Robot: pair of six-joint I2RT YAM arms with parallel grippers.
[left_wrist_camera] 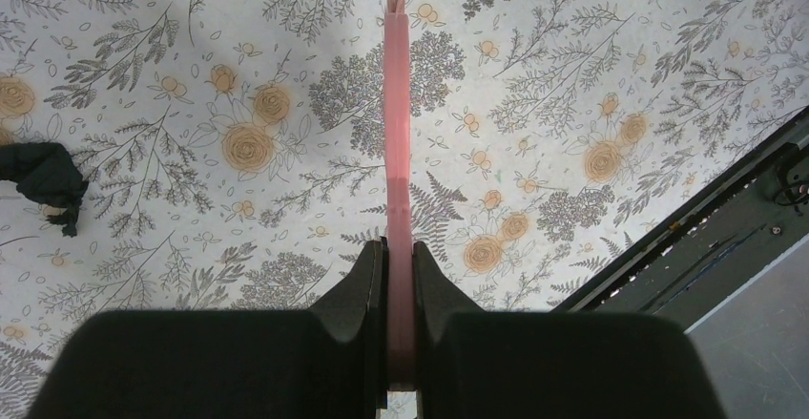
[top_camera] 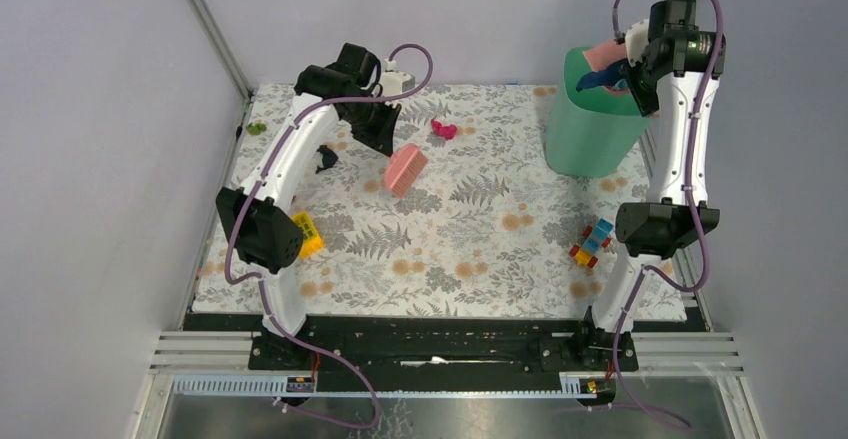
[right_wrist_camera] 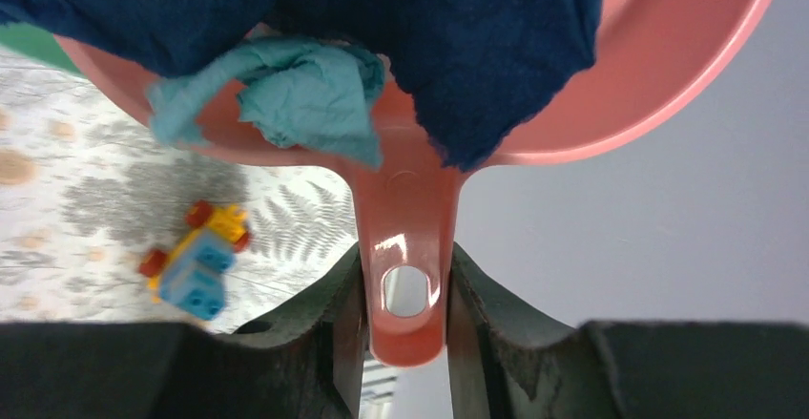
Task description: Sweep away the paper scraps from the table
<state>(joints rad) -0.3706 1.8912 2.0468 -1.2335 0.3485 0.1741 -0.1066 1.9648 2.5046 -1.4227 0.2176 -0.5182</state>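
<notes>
A magenta paper scrap (top_camera: 443, 129) lies far back on the table (top_camera: 470, 259). A dark one (top_camera: 325, 159) (left_wrist_camera: 43, 176) rests beside the left arm. My left gripper (top_camera: 385, 137) (left_wrist_camera: 399, 259) is shut on a pink brush (top_camera: 405, 171) (left_wrist_camera: 398, 133), held edge-on just above the floral cover, between those two scraps. High at the back right, my right gripper (top_camera: 632, 69) (right_wrist_camera: 405, 290) is shut on the handle of the pink dustpan (top_camera: 603, 57) (right_wrist_camera: 668, 66), held over the green bin. In the pan lie a dark blue scrap (right_wrist_camera: 315, 13) and a cyan scrap (right_wrist_camera: 286, 99).
A green bin (top_camera: 595, 119) stands at the back right. A yellow brick (top_camera: 308, 234) sits by the left arm. A multicoloured toy vehicle (top_camera: 592, 242) (right_wrist_camera: 196, 259) is near the right arm. A small green object (top_camera: 256, 129) lies at the far left edge. A black rail (left_wrist_camera: 706, 238) borders the table.
</notes>
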